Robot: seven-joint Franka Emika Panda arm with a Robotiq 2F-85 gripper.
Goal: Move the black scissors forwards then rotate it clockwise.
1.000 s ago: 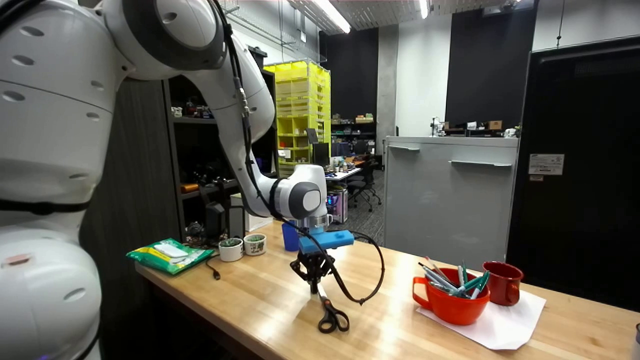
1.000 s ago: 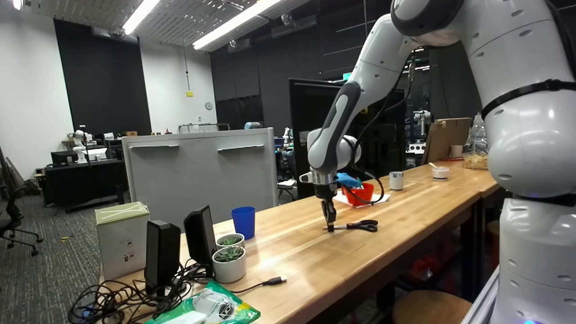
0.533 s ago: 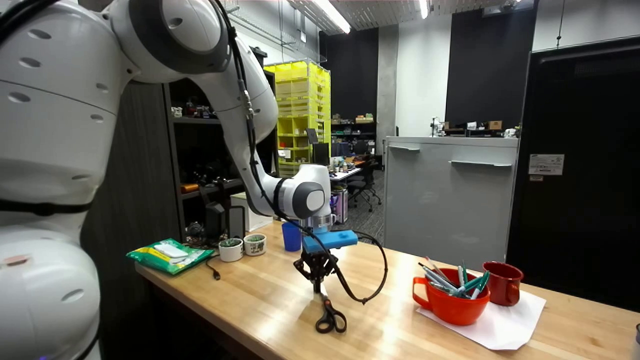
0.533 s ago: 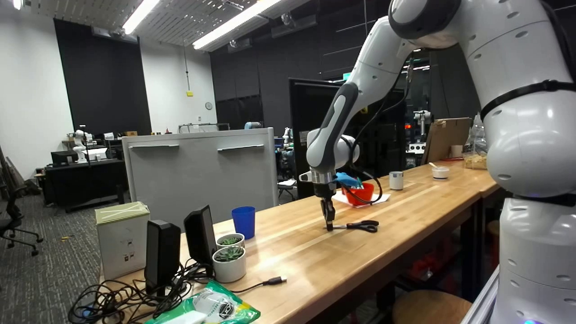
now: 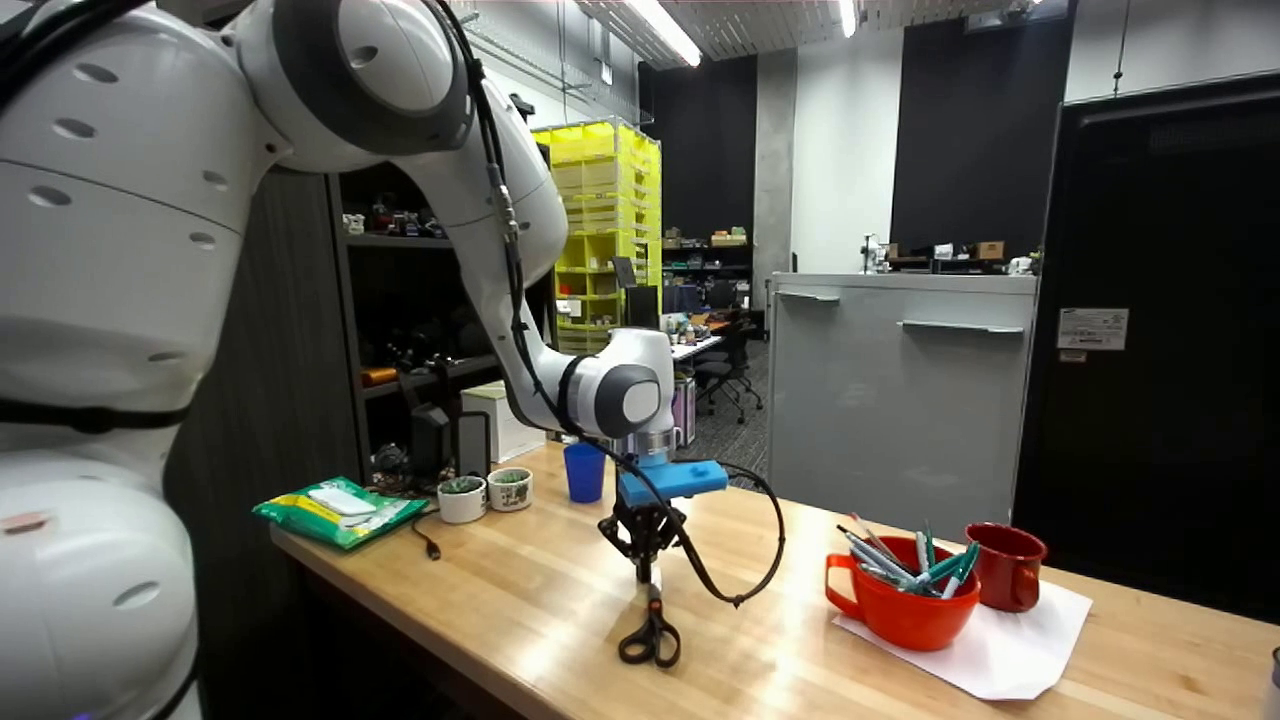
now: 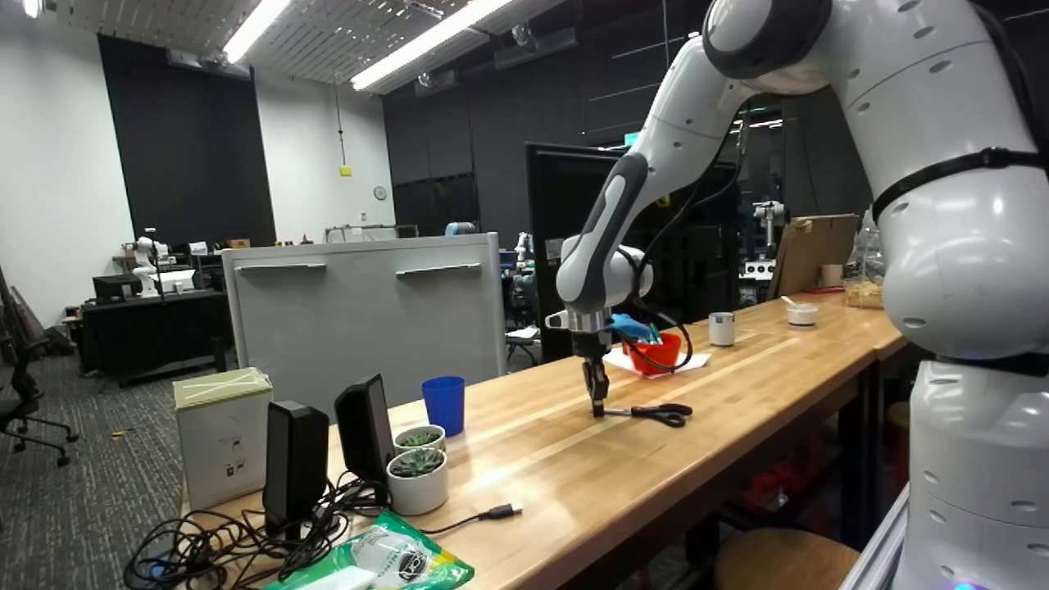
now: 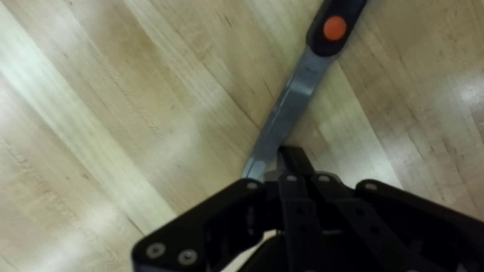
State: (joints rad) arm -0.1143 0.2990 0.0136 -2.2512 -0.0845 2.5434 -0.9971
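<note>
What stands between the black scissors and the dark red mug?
A bright red mug of pens, nearer the dark red mug than the scissors, in an exterior view.

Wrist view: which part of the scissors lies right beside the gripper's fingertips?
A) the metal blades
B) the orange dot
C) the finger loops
A: the gripper stands with its jaws together alongside the metal blades, while the orange dot sits farther up the wrist view, apart from it.
</note>
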